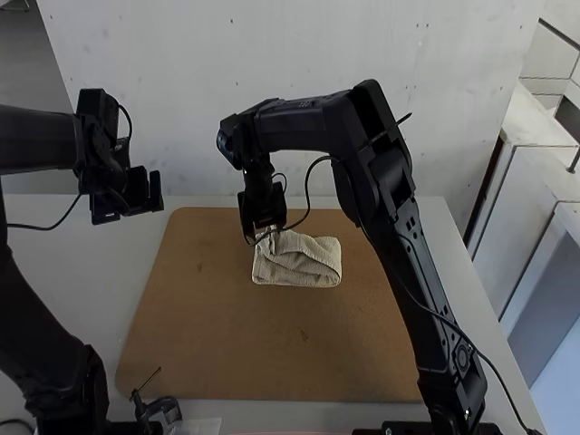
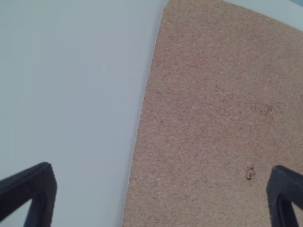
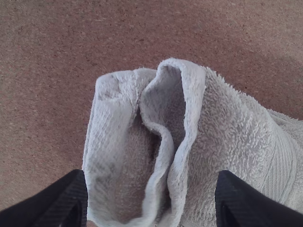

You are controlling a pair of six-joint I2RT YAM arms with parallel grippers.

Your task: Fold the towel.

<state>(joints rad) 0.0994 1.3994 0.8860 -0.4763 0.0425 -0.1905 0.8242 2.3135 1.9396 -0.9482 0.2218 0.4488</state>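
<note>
A cream towel (image 1: 299,261) lies on a brown board (image 1: 217,335), toward the board's far side and near its middle from left to right; the board rests on a white table (image 1: 68,272), and the towel is the thing it carries. The towel is folded into a small, rumpled bundle, with slanting creases across its top; in the right wrist view, soft ridges stand up side by side, and one layer curls over into a loose loop with a shadowed hollow inside, like a half-open pocket.

The right arm reaches over the board, and its gripper (image 1: 262,234) points down at the towel's far left corner; its two black fingers (image 3: 248,203) are set wide, with the raised folds showing between them; whether either one touches the cloth, I cannot tell.

The left arm's gripper (image 1: 142,192) is up at the left, well apart from the towel; its pincer is wide too, and the left wrist view looks down on the board's straight edge beside the white table; a small dark mark (image 2: 250,172) shows on the board's surface. By the board's near left corner sits a small black device (image 1: 163,410) with a thin rod.
</note>
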